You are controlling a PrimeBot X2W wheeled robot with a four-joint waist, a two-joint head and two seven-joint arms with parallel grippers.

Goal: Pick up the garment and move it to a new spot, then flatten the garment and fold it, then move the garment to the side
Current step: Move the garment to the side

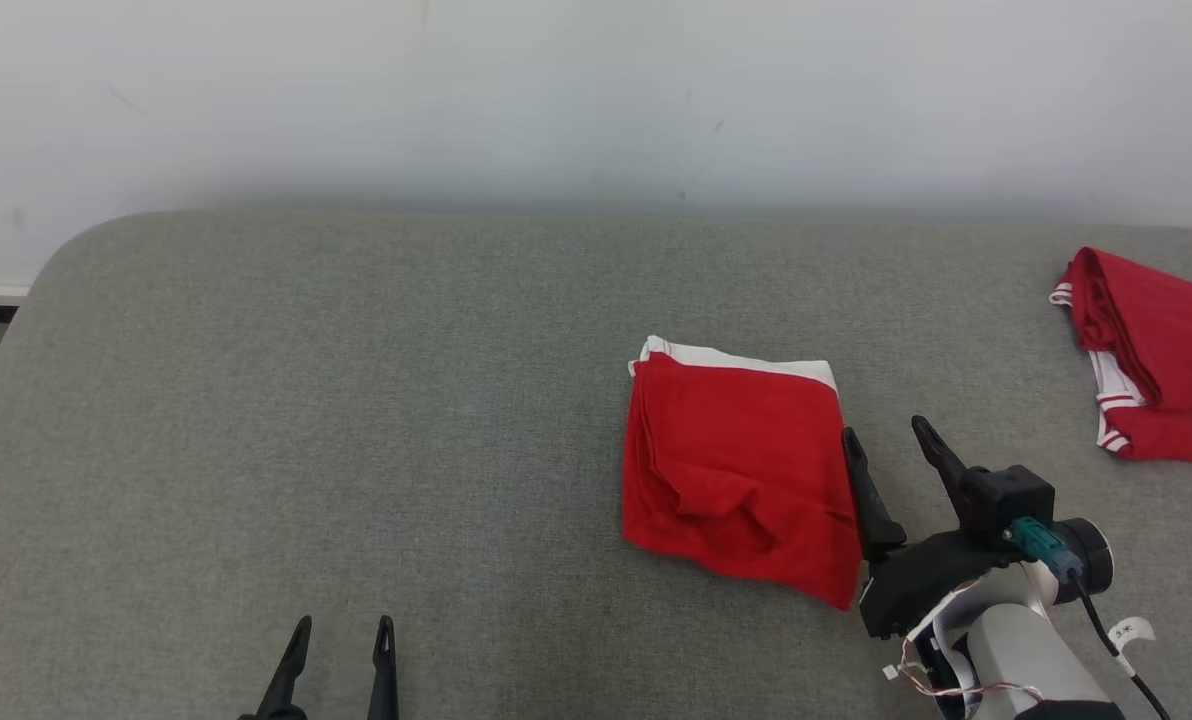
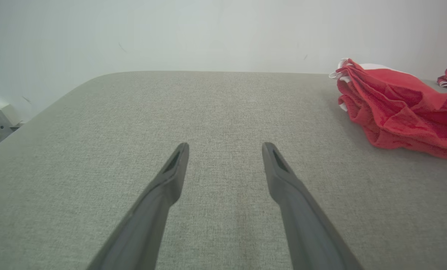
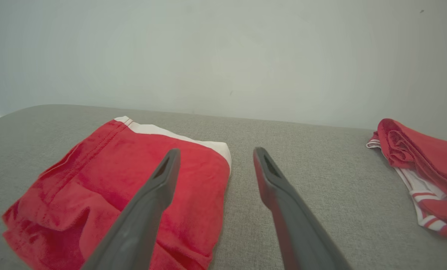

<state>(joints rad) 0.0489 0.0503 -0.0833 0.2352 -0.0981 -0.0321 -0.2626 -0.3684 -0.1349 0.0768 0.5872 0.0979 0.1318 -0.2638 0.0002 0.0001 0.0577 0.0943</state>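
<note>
- The red garment (image 1: pixel 741 470) lies right of centre in the head view as a compact, roughly square packet. Its white band (image 1: pixel 746 358) runs along the top edge, and some wrinkles bunch toward the lower left corner.
- It rests on the grey padded surface (image 1: pixel 356 400), which fills most of the frame below the pale wall (image 1: pixel 556 100).
- The right gripper (image 1: pixel 882 426) sits at the lower right, just beside the packet's right edge, with its fingers spread wide and pinching nothing.
- In the right wrist view one finger lies over the red cloth and the other over bare grey padding, so the edge falls between them. Whether the fingers touch the fabric cannot be told.
- The left gripper (image 1: pixel 346 622) is at the bottom left, also spread and empty, well apart from the cloth.
- Another red piece with white stripes (image 1: pixel 1156 350) lies folded at the right edge of the frame.
- Judging by the tidy packet, the folding looks done, and the step in hand is moving the garment aside.
- The next move calls for the right fingers to go low enough to catch every layer at that edge and then press together firmly.
- After that the packet should be carried or slid sideways gently, because a grip on the top layer alone would likely pull the fold open.
</note>
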